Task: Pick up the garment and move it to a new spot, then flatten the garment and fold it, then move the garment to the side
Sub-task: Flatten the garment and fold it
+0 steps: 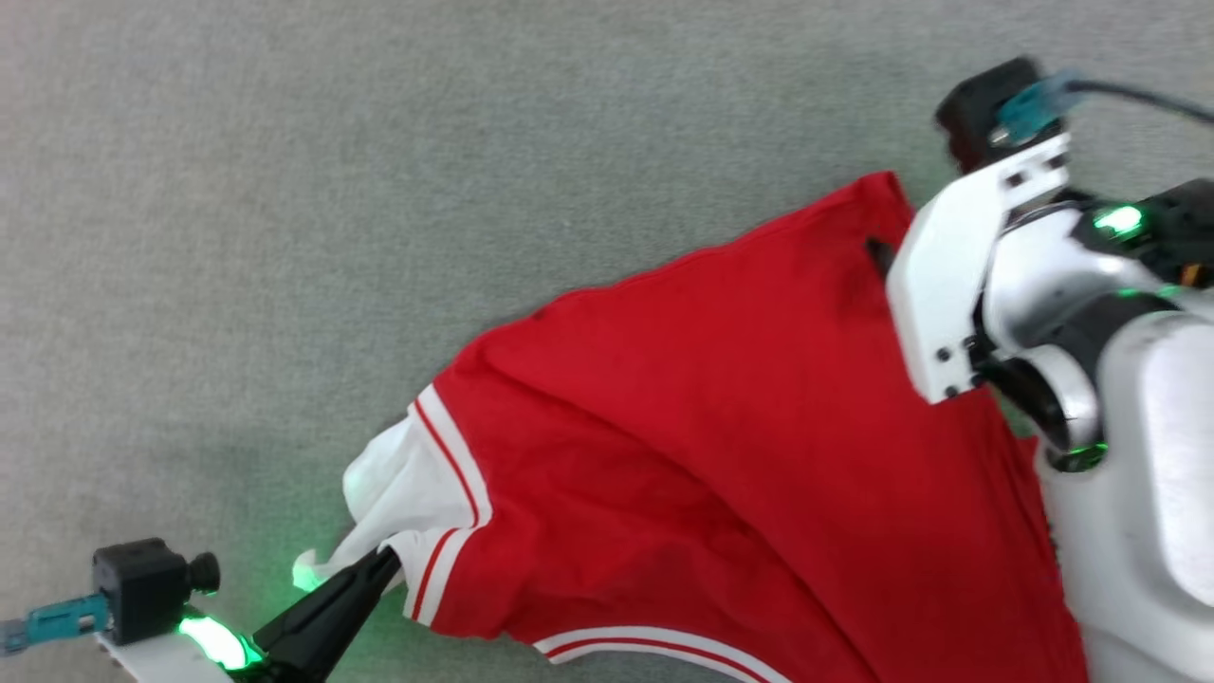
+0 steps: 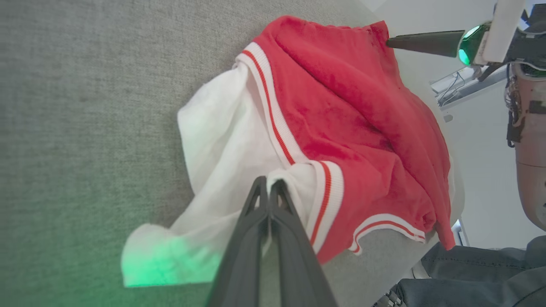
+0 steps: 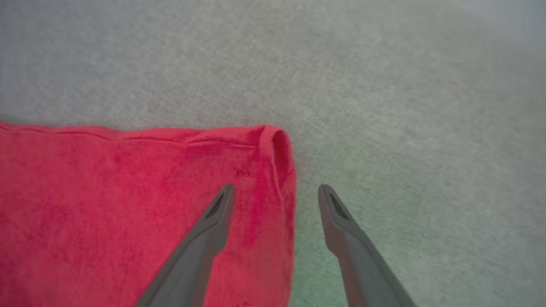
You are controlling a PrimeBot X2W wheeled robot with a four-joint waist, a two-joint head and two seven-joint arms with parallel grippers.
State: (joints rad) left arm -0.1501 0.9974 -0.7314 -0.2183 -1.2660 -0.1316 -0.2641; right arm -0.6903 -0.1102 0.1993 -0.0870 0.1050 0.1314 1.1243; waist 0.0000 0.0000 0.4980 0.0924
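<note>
A gray fabric surface (image 1: 285, 190) holds the red shirt (image 1: 721, 427), rumpled at its near right. The left gripper (image 2: 268, 183) pinches the white sleeve (image 2: 222, 140) between closed fingers. The right gripper (image 3: 276, 189) hovers with fingers spread, straddling the shirt's far hem corner.

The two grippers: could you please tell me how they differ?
The left gripper is shut, pinching the shirt by its white sleeve; the right gripper is open, holding nothing. The left gripper sits at the sleeve end; the right gripper straddles a red edge. Both have dark fingers.
</note>
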